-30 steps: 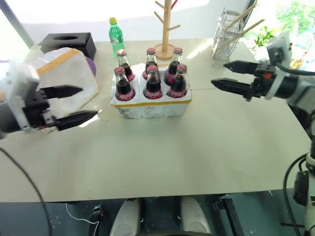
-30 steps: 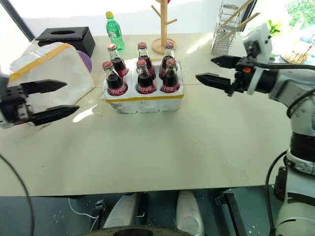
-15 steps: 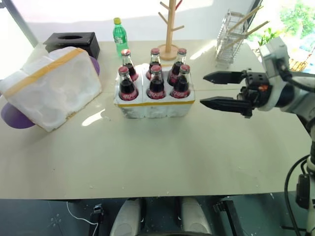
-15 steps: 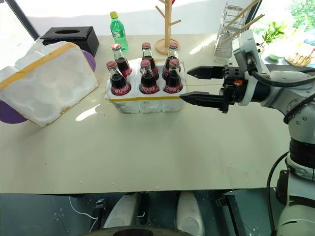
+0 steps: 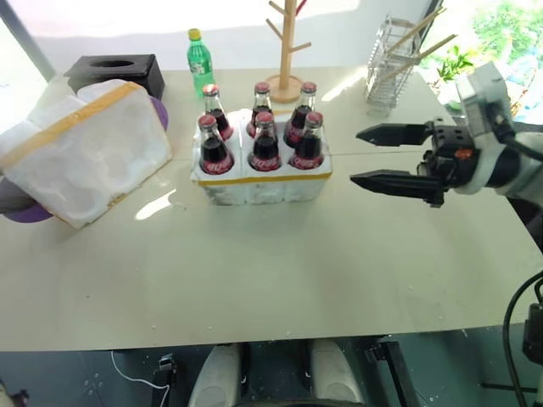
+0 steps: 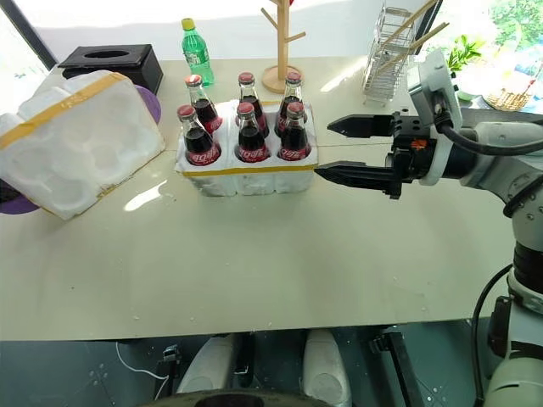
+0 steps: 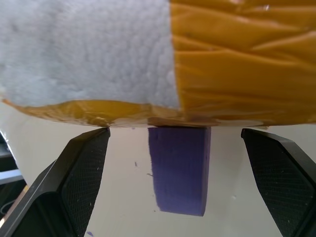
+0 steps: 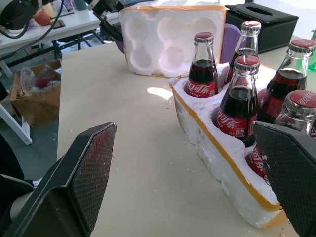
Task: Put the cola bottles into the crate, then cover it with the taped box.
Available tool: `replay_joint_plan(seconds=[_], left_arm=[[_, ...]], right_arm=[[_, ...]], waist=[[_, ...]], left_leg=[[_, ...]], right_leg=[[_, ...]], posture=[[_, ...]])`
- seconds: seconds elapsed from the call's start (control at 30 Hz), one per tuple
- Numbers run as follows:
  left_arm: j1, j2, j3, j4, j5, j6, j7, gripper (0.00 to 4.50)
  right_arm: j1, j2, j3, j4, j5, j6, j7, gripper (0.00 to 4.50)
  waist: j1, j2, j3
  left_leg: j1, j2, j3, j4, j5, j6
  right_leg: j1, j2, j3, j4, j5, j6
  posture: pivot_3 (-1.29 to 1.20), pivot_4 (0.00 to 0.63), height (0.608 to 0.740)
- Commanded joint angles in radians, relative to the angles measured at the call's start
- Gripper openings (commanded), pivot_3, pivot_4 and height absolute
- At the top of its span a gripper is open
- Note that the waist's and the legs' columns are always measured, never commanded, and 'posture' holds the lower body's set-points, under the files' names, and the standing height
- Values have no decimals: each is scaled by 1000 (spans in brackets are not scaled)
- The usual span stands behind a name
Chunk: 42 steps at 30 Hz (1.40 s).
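1. Six bottles (image 5: 265, 144) are seated in the crate (image 5: 261, 181) on the bench (image 5: 280, 263).
2. The box (image 5: 85, 148) is tilted left of the crate.
3. The right tool (image 5: 382, 158) is released beside the crate.
4. The left tool (image 7: 177, 182) is released, facing the box.

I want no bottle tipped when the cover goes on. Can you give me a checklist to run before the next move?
1. All six cola bottles seated upright in the crate: ok.
2. Taped box on the crate: not ok, it lies tilted on the table beside it.
3. Left gripper open at the taped box's edge: ok.
4. Right gripper open, holding nothing: ok.
5. Purple object under the box free of it: cannot tell.
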Motion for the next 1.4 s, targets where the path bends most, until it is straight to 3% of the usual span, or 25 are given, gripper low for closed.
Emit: replay_joint_plan(seconds=[0.03,0.2,0.23,0.3,0.5,0.63,0.8,0.93,1.17,1.4], left_arm=[[-26,-3,-18,18,37,2,7,4500],[-28,-27,-23,38,58,20,35,4500],[-25,-32,-25,41,59,26,29,4240],[-20,-40,-25,43,60,29,22,3696],[-20,-53,-20,41,57,38,27,820],[-16,-59,2,24,33,-9,39,820],[-39,-84,72,-23,-19,-107,179,820],[-59,-118,127,-146,-77,-161,242,820],[0,-230,190,-610,-157,-138,393,820],[63,-309,117,-1014,6,-86,568,820]], right_arm=[[6,-42,-72,-62,58,11,-9,4478],[7,-58,-97,-75,118,35,-28,4478],[6,-61,-97,-74,121,34,-33,4498],[5,-63,-97,-72,127,32,-40,4500],[14,-73,-99,-67,138,30,-48,4500],[31,-76,-93,-66,102,-1,-65,4500],[49,-103,-113,-61,119,7,-44,4500],[58,-115,-109,-52,87,-13,-70,4500],[98,-140,-157,-52,113,-2,-56,4500],[144,-139,-181,-58,113,-12,-75,4500]], waist=[[1,0,0],[1,-2,0],[1,-2,0],[3,-2,0],[5,-1,-1],[7,-1,-1],[21,-3,0],[23,-5,0],[27,-5,0],[18,-4,0]], left_leg=[[0,0,0,0,0,0],[0,0,0,1,0,0],[0,0,0,1,0,0],[0,0,0,1,0,0],[1,0,0,1,0,0],[1,0,0,1,0,0],[1,0,0,2,0,0],[0,0,0,2,0,0],[-1,0,0,2,0,0],[-1,0,1,2,0,-1]], right_leg=[[0,0,0,0,0,0],[0,0,0,0,0,0],[0,0,0,0,0,0],[0,-1,0,0,0,0],[0,-1,0,0,0,0],[0,-1,0,0,0,0],[0,-1,0,0,0,0],[0,-1,0,0,0,0],[-1,-2,1,0,1,1],[-1,-1,2,0,2,2]], posture=[[0,150,740],[0,150,740],[0,150,740],[0,150,740],[0,150,740],[0,150,740],[0,150,740],[0,150,740],[0,150,740],[0,150,740]])
